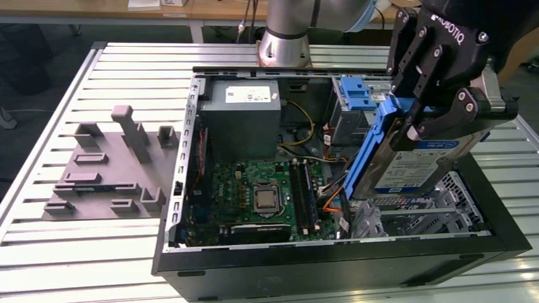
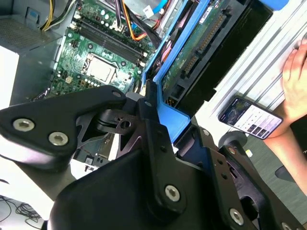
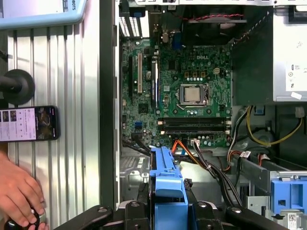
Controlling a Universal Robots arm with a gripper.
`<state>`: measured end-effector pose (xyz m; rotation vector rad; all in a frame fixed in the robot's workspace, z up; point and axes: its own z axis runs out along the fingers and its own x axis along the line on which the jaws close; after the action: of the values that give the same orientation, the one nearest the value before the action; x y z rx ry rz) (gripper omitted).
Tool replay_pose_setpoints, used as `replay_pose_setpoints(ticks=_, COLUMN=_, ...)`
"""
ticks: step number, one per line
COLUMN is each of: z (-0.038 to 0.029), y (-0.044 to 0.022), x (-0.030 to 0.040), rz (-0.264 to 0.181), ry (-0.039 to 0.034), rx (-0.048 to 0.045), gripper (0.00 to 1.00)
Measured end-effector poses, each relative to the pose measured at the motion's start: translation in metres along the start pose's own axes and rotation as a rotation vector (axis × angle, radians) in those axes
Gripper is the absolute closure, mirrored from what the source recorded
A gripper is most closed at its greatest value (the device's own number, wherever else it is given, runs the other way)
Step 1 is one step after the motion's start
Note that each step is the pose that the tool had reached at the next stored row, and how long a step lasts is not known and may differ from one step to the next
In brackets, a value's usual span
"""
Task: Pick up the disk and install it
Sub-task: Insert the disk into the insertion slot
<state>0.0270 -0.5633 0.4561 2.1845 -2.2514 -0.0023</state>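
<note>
- Disk hangs tilted on edge over the open computer case, above the bay at the exterior view's right and clear of the motherboard.
- Clamped on it near its upper end is the gripper, which seems to pinch across the flat faces.
- Metal body: probably stiff and fairly heavy for its size. The smooth faces could slip, and the bare circuit board underneath looks fragile.
- Blue plastic frame likely flexes, so a hold on the rigid body seems safer.
- Finger contact is hidden behind the gripper's own links in both wrist views.
- Bay beneath the disk is masked, so its clearance is unclear.
</note>
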Motion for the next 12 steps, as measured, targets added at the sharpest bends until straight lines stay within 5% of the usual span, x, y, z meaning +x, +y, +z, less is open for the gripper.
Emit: replay_pose_setpoints(ticks=12, z=0.0002, y=-0.0021, x=-0.0001, rz=0.0, ry=-0.0001, rx=0.0, gripper=0.64)
